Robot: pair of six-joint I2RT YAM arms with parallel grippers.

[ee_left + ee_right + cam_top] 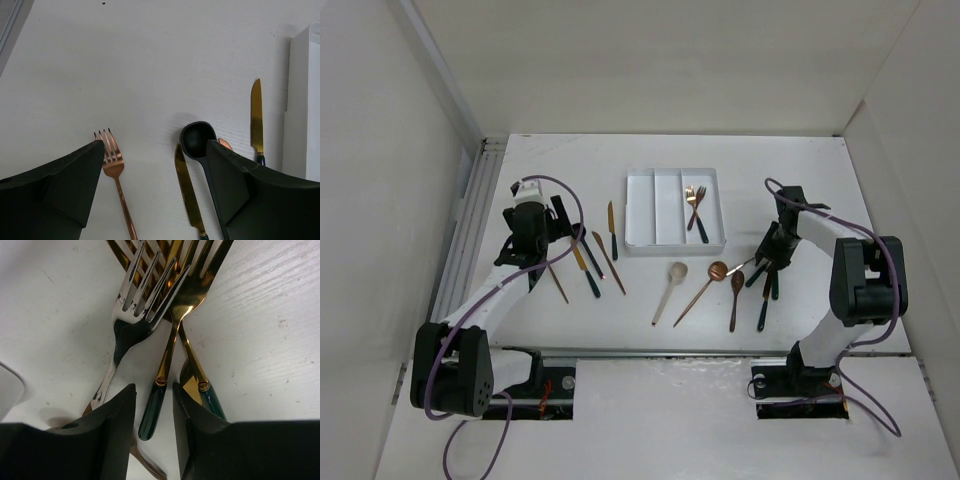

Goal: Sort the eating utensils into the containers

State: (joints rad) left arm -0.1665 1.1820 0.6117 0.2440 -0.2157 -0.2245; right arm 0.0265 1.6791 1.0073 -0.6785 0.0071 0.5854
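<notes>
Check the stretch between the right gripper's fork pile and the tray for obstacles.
Nothing visible: bare table lies between the forks under the right gripper and the tray. The copper spoons lie nearer the bases, off that line.

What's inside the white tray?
Two forks lie together in the tray's right compartment; the other two compartments look empty. Nothing covers the tray, so none of its inside is hidden.
</notes>
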